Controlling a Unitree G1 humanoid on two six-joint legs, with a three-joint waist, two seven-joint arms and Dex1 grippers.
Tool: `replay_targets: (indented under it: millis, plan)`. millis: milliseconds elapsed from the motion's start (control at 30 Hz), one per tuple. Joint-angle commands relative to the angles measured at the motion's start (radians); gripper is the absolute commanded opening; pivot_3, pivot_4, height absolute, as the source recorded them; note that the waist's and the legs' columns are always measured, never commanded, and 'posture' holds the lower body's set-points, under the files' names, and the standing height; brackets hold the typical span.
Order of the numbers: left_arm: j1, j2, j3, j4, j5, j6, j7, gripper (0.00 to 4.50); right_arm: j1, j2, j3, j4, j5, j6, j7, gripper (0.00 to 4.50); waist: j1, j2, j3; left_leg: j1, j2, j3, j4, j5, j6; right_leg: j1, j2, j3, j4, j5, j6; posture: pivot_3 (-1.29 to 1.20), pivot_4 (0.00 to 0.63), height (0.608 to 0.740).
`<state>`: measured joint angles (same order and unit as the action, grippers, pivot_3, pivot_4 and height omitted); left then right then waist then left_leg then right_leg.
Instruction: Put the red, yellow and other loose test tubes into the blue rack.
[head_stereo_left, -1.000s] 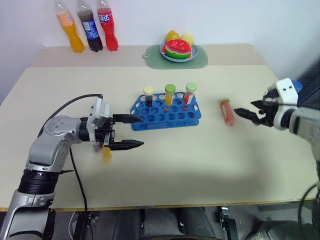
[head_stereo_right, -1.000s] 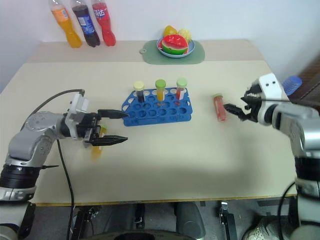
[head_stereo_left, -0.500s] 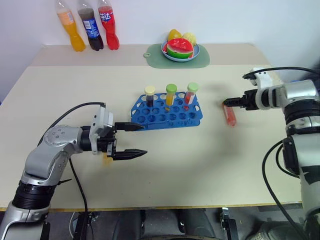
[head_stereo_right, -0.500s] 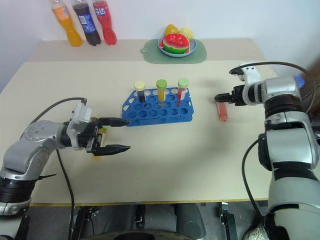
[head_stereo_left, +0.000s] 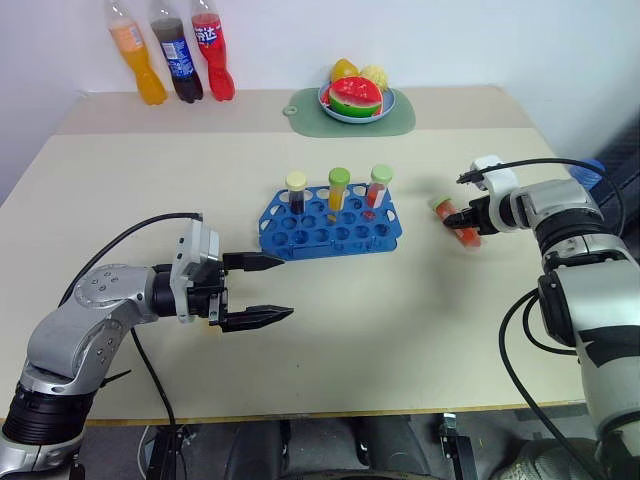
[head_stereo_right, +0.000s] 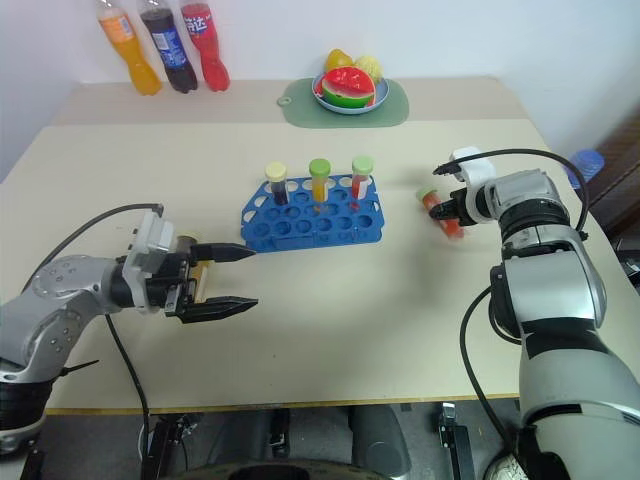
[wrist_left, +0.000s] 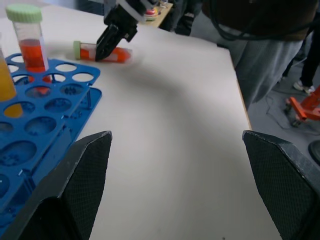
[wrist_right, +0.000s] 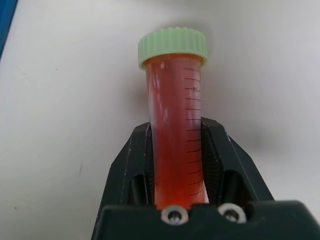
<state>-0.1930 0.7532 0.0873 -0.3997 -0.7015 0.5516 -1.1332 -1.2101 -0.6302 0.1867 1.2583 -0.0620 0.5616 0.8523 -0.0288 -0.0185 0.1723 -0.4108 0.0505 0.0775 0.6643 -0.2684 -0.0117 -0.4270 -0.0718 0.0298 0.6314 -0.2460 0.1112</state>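
Observation:
The blue rack (head_stereo_left: 330, 228) stands mid-table with three tubes upright in its back row: a cream-capped dark one (head_stereo_left: 297, 190), a green-capped yellow one (head_stereo_left: 340, 188) and a green-capped red one (head_stereo_left: 379, 186). To its right a loose red test tube (head_stereo_left: 452, 214) with a green cap lies low on the table. My right gripper (head_stereo_left: 463, 219) is shut on it; the right wrist view shows the tube (wrist_right: 175, 120) clamped between both fingers (wrist_right: 131, 165). My left gripper (head_stereo_left: 288, 287) hangs open near the rack's front left corner, holding nothing. A sliver of orange-yellow (head_stereo_right: 199, 272) shows behind its fingers.
Three soda bottles (head_stereo_left: 170, 60) stand at the back left. A fruit plate (head_stereo_left: 358, 100) sits on a pale green mat at the back centre. A person (wrist_left: 250, 45) stands beyond the table's right edge. A black cable (head_stereo_left: 130, 240) loops by my left arm.
My right gripper came down onto the loose red tube and shut on it; the tube has shifted a little. My left gripper moved slightly toward the table's front edge, still open.

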Motion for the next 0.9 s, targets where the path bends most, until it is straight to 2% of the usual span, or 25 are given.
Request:
replay_targets:
  millis: [33, 167, 267, 367, 467, 633, 900]
  plan:
    - [-0.003, -0.002, 0.011, -0.025, -0.009, -0.015, 0.008, 4.31, 0.013, -0.033, -0.109, -0.082, 0.063, -0.139, -0.005, 0.78, 0.001, 0.000, 0.000, 0.000, 0.000, 0.000, 0.000, 0.000, 0.000, 0.000, 0.000, 0.000, 0.000, 0.000, 0.000, 0.00, 0.150, 0.740]
    - [-0.005, -0.006, 0.010, -0.013, -0.003, -0.026, 0.009, 4.31, 0.118, -0.034, -0.293, -0.314, 0.202, -0.265, -0.030, 0.78, -0.002, 0.001, 0.001, 0.000, 0.000, 0.000, -0.001, 0.000, 0.000, 0.000, 0.000, 0.000, 0.000, 0.000, 0.000, 0.00, 0.150, 0.740]
    - [-0.024, -0.024, -0.015, 0.011, 0.017, -0.047, 0.007, 4.31, 0.379, 0.052, -0.416, -0.774, 0.294, -0.359, -0.138, 0.78, 0.009, 0.001, 0.000, 0.000, 0.000, -0.002, -0.002, 0.000, 0.000, 0.000, 0.000, -0.001, 0.000, 0.000, 0.001, 0.00, 0.150, 0.740]
    - [-0.053, -0.045, -0.035, 0.041, 0.024, -0.056, 0.002, 4.31, 0.577, 0.158, -0.441, -1.090, 0.308, -0.383, -0.268, 0.78, 0.014, 0.001, 0.000, 0.000, 0.001, -0.002, -0.002, 0.000, -0.001, 0.000, 0.000, -0.002, 0.001, 0.000, 0.001, 0.00, 0.150, 0.740]
    - [-0.080, -0.055, -0.051, 0.086, 0.041, -0.071, -0.015, 4.31, 0.730, 0.261, -0.396, -1.273, 0.264, -0.452, -0.357, 0.78, 0.013, 0.001, 0.000, 0.000, 0.001, -0.002, 0.000, 0.001, -0.002, 0.000, 0.000, -0.002, 0.002, 0.000, 0.001, 0.00, 0.150, 0.740]
    - [-0.125, -0.068, -0.086, 0.137, 0.063, -0.091, -0.045, 4.31, 0.798, 0.399, -0.327, -1.315, 0.221, -0.605, -0.455, 0.78, 0.007, 0.002, 0.000, 0.000, 0.001, -0.001, 0.000, 0.001, -0.002, 0.000, 0.001, -0.002, 0.002, 0.000, 0.000, 0.00, 0.150, 0.740]
    - [-0.146, -0.084, -0.094, 0.148, 0.061, -0.082, -0.047, 4.31, 0.816, 0.512, -0.246, -1.216, 0.199, -0.780, -0.491, 0.78, 0.009, 0.001, 0.000, 0.000, 0.001, -0.002, 0.000, 0.001, -0.002, 0.001, 0.001, -0.002, 0.002, 0.000, 0.000, 0.00, 0.150, 0.740]
